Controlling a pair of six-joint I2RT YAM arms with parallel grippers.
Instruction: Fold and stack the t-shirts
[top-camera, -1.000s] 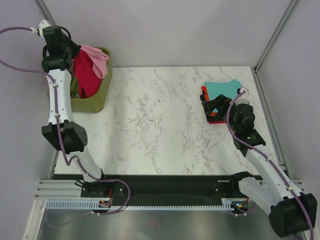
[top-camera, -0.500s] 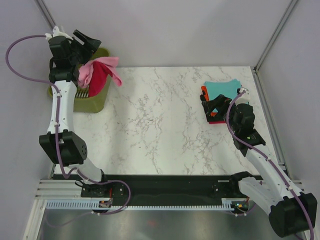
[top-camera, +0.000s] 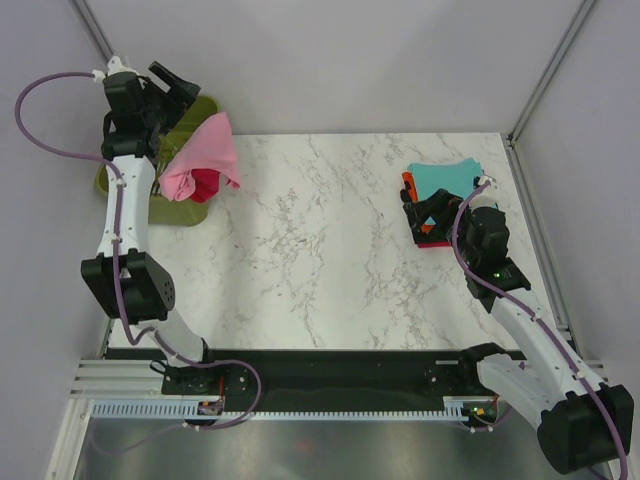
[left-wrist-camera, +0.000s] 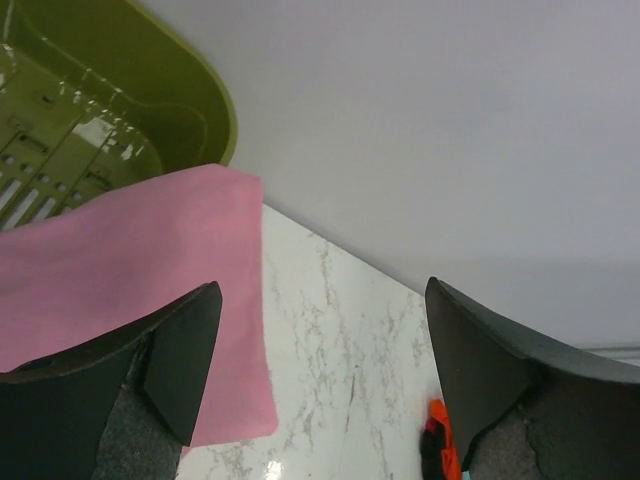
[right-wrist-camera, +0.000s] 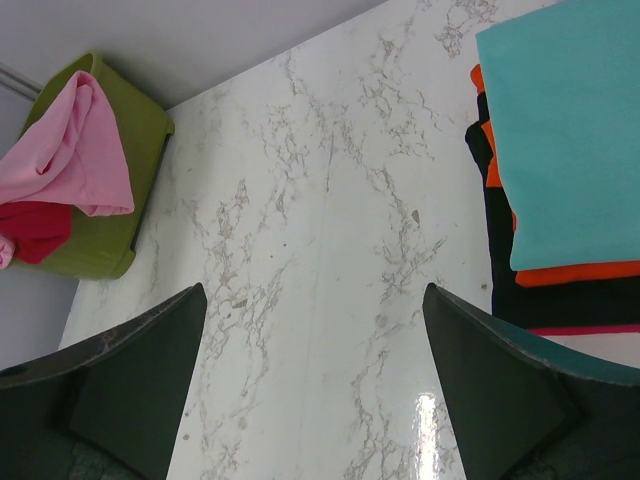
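Observation:
A light pink t-shirt lies crumpled over the right rim of the olive-green basket. A crimson red t-shirt bunches beneath it. My left gripper hangs open above the basket, holding nothing. At the right lies a folded stack: teal on top, then orange, black and magenta. My right gripper stands open at the stack's near left edge, empty.
The marble table spreads between basket and stack. Grey walls and metal frame posts close in the back and sides. The arm bases sit on the black rail at the near edge.
My left gripper has opened and let go of the pink t-shirt. The cloth swung right and dropped over the basket's rim and the red shirt. The right arm has not moved.

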